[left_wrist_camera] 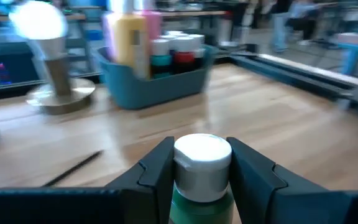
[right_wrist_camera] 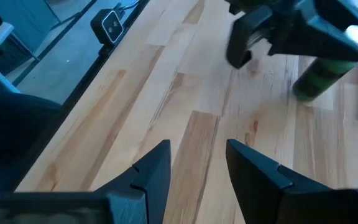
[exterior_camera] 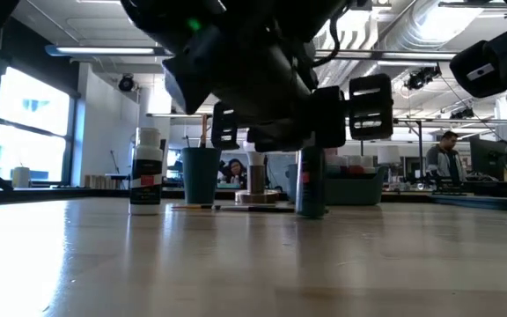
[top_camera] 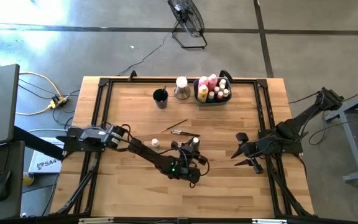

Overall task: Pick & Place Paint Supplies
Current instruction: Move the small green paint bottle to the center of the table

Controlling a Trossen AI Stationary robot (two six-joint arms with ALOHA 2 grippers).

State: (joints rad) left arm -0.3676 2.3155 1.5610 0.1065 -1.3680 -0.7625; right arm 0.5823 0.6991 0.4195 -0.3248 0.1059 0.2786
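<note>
Green paint bottle gripped at centre frame

At centre of the high view, a white-capped green bottle (left_wrist_camera: 202, 180) is clamped below its cap by the left gripper (left_wrist_camera: 202, 171), presumably for transfer to the blue bin (top_camera: 211, 99) at upper centre; at right, the right gripper (top_camera: 244, 153) is parked, fingers apart and empty.

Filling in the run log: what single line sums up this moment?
left pincer: shut on green bottle | right pincer: open, empty, waiting at table's right | bin: holds other bottles
</note>
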